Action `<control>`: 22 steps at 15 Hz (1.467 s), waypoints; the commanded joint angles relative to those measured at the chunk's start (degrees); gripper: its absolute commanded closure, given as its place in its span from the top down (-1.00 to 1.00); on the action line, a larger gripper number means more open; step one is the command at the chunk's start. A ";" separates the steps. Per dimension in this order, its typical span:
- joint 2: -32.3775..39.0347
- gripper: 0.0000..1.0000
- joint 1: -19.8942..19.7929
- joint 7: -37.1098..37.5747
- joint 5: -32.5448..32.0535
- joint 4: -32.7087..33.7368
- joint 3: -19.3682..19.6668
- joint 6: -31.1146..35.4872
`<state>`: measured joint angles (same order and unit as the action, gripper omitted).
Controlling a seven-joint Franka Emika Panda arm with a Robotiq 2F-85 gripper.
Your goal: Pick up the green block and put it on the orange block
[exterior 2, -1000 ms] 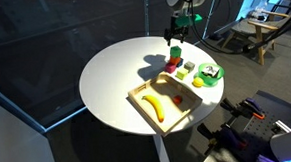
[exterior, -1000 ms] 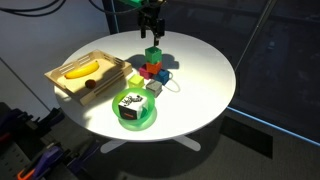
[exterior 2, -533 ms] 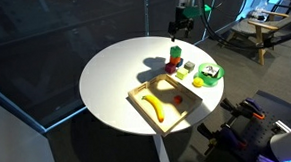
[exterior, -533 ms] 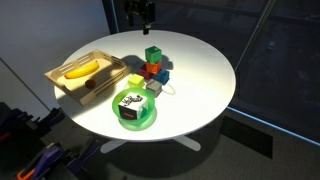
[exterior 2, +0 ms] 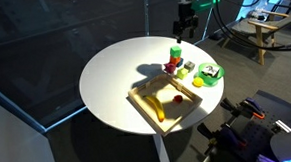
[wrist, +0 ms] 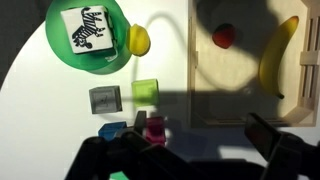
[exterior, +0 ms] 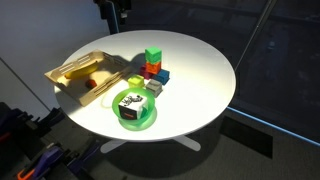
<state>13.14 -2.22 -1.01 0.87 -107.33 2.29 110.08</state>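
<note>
- green block (exterior 2: 174, 51) stacked on orange block (exterior 2: 172, 64), white round table (exterior 2: 115, 73)
- gripper (exterior 2: 186, 30) hangs above, clear of stack
- banana (exterior 2: 159, 113) in wooden tray (exterior 2: 144, 97)
- green bowl (exterior 2: 214, 75) near table edge

Both exterior views stand well back and above the round white tabletop (exterior: 205, 75), slanting down on its whole top from different sides: the shallow wooden tray (exterior: 62, 72) lies left in an exterior view, nearest the camera in an exterior view (exterior 2: 138, 99). The wrist view looks straight down from closer, the dark claw (wrist: 185, 150) along its lower edge, sharing the tray, the round green bowl (wrist: 55, 50) and the small coloured blocks (wrist: 145, 90).
</note>
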 commanded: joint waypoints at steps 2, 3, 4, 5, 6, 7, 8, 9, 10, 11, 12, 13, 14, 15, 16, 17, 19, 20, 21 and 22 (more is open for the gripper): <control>-8.82 1.00 1.20 -0.08 -3.34 -7.13 -0.58 -1.70; -10.42 1.00 1.35 -0.27 -3.61 -8.50 -0.71 -1.38; -12.10 1.00 1.45 -0.41 -3.69 -9.95 -0.85 -0.96; -13.60 1.00 1.52 -0.25 -3.83 -11.21 -0.95 -0.45; -15.20 1.00 1.48 -0.53 -3.34 -12.51 -1.04 -0.30; -16.56 1.00 1.47 -0.63 -3.05 -13.59 -1.09 -0.15; -17.99 1.00 1.43 -0.79 -2.76 -14.70 -1.12 -0.24; -19.26 1.00 1.41 -0.75 -2.61 -15.68 -1.12 -0.45; -20.43 1.00 1.41 -0.98 -2.41 -16.55 -1.11 -1.23; -21.48 1.00 1.42 -1.10 -2.27 -17.34 -1.08 -1.80; -22.55 1.00 1.43 -1.39 -2.07 -18.03 -1.03 -2.74; -23.50 1.00 1.46 -1.82 -1.81 -18.66 -0.97 -3.96; -24.39 1.00 1.49 -2.17 -1.61 -19.28 -0.92 -5.18; -25.29 1.00 1.52 -2.42 -1.44 -19.87 -0.88 -6.26; -26.03 1.00 1.56 -2.65 -1.38 -20.38 -0.86 -7.18; -26.73 1.00 1.61 -2.87 -1.18 -20.85 -0.85 -7.78; -24.62 1.00 1.45 -1.52 -2.19 -19.45 -1.07 -7.03; -25.16 1.00 1.46 -1.56 -2.17 -19.86 -1.06 -7.09; -25.46 1.00 1.46 -1.57 -2.16 -20.15 -1.06 -7.09; -25.54 1.00 1.46 -1.58 -2.16 -20.26 -1.06 -7.09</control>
<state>-12.41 -0.74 -2.59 -1.31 -127.68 1.26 103.09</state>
